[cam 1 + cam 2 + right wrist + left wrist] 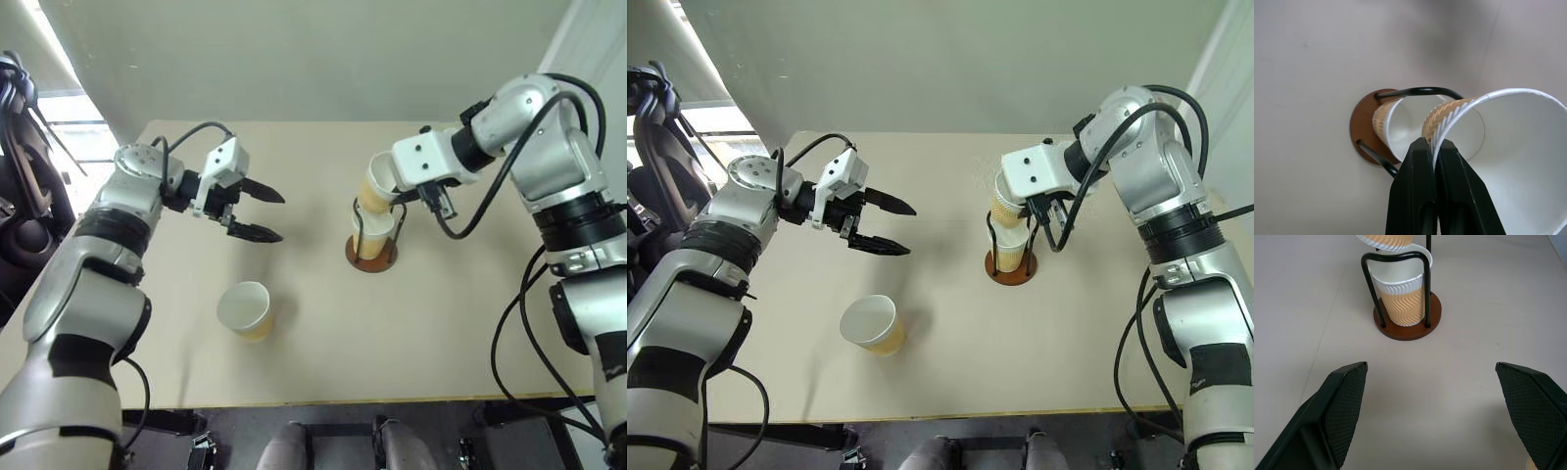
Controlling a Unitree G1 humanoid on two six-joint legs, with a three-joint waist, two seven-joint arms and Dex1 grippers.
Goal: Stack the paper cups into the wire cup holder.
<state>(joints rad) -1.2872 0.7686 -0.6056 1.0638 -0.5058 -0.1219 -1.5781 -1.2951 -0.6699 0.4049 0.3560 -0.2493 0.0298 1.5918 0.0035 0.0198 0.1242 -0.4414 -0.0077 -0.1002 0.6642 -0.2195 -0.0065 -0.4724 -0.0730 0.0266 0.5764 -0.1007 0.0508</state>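
Nearest the camera, a small tapered yellow-tan paper cup with a white inside and rolled rim point(245, 310) stood alone and upright on the pale beige table point(323, 343), close to the front edge and apart from both arms.

To the left, the left arm reached in over the table with its elbow bent and its wrist turned toward the middle. The left gripper point(257, 211) hung above the tabletop, tilted a little downward, its two black fingers spread wide and holding nothing. In the left wrist view those fingers point(1344, 406) framed bare table, with the holder ahead of them.

Right of centre stood the wire cup holder, a round rust-brown disc base with black wire loops point(371, 253). A second ribbed paper cup point(1403, 301) sat upright inside the loops on the base.

Furthest right, the right arm bent in from the side, its wrist angled down. The right gripper point(1436, 152) had its fingers pressed together on the rim wall of a third paper cup point(379, 186), which was held tilted just above the cup in the holder.
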